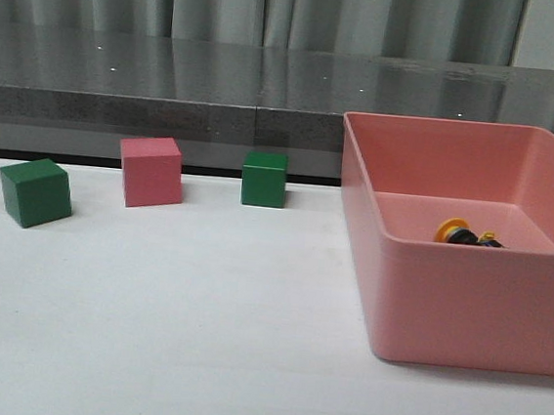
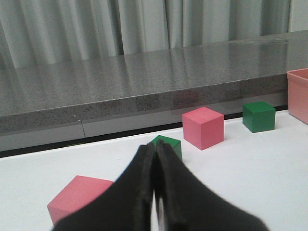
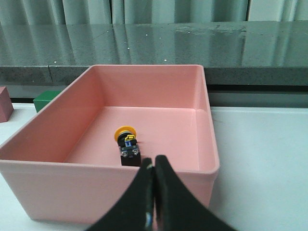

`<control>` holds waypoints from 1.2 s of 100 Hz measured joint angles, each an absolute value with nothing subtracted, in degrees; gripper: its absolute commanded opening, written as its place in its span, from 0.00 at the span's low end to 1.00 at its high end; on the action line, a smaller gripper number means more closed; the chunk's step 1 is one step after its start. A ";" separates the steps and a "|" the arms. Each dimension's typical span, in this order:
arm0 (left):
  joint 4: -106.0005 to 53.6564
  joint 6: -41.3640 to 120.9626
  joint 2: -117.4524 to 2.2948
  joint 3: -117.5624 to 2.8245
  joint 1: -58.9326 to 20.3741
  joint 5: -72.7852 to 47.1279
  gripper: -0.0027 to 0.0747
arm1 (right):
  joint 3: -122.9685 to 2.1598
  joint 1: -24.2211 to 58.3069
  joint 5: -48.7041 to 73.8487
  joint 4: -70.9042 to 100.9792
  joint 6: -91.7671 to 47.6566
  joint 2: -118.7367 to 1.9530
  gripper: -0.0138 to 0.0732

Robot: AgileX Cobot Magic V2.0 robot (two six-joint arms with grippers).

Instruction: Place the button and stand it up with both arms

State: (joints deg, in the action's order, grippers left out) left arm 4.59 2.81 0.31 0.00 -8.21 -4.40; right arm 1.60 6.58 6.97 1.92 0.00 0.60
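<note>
Lying on its side on the floor of the pink bin (image 3: 202, 96), the button (image 3: 127, 144) has its yellow cap toward the far wall and its dark body toward the near wall, close behind that wall's rim. Your right hand (image 3: 154, 192) hovers just outside the near wall with its fingers pressed together, holding nothing, so you need to spread them before you go in. Come over the rim from above, since the near wall stands between the hand and the button, and a level approach would likely strike it. Take the button across its black body, not the rounded cap, which looks apt to slip.

Your left hand (image 2: 155, 192) is likewise closed and empty, low over the white bench (image 1: 196, 337), well apart from the bin. Near it sit a pink cube (image 2: 203, 127), two green cubes (image 2: 259, 116), and another pink block (image 2: 77, 197) just beside the fingers. Pick a bare stretch of bench in front of the cubes for standing the button, and keep the left arm from brushing them as it moves over.
</note>
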 measured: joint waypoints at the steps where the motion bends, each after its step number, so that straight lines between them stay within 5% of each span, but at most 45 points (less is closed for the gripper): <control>1: 4.59 2.81 0.31 0.00 -8.21 -4.40 0.01 | 1.60 6.58 6.97 1.92 0.00 0.60 0.09; 39: 4.59 2.81 0.31 0.00 -8.21 -4.40 0.01 | 1.36 6.58 0.00 1.92 0.00 0.60 0.09; 60: 4.59 2.81 0.31 0.00 -8.21 -4.40 0.01 | -11.09 6.58 3.78 1.92 0.00 -2.80 0.09; 120: 4.59 2.81 0.31 0.00 -8.21 -4.40 0.01 | -54.78 6.58 30.57 6.68 -0.52 -54.80 0.09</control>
State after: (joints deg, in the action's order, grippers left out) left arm 4.59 2.81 0.31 0.00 -8.21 -4.40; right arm -54.78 6.58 30.57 6.68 -0.52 -54.80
